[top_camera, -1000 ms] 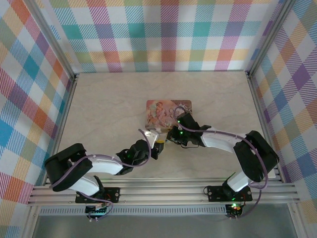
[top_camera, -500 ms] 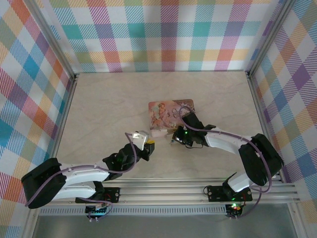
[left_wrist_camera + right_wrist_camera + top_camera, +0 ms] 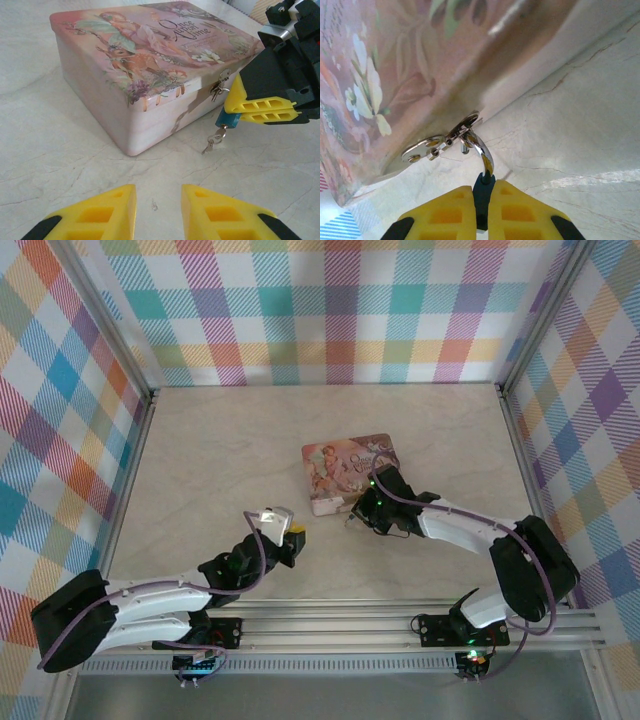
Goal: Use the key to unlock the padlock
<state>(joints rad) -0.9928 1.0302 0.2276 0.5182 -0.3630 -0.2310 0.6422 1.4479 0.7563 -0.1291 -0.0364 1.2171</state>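
The padlock (image 3: 226, 120), hung on the tin (image 3: 100, 95), is pinched by the right gripper (image 3: 481, 200); the left gripper (image 3: 158, 200) gapes empty.

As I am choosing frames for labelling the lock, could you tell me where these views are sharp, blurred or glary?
Left wrist: the tin is sharp and evenly lit, the padlock small but clear. Right wrist: the tin's near wall is blurred, the shackle carries bright glare. Top external: even light, soft shadows, the padlock too small to judge.
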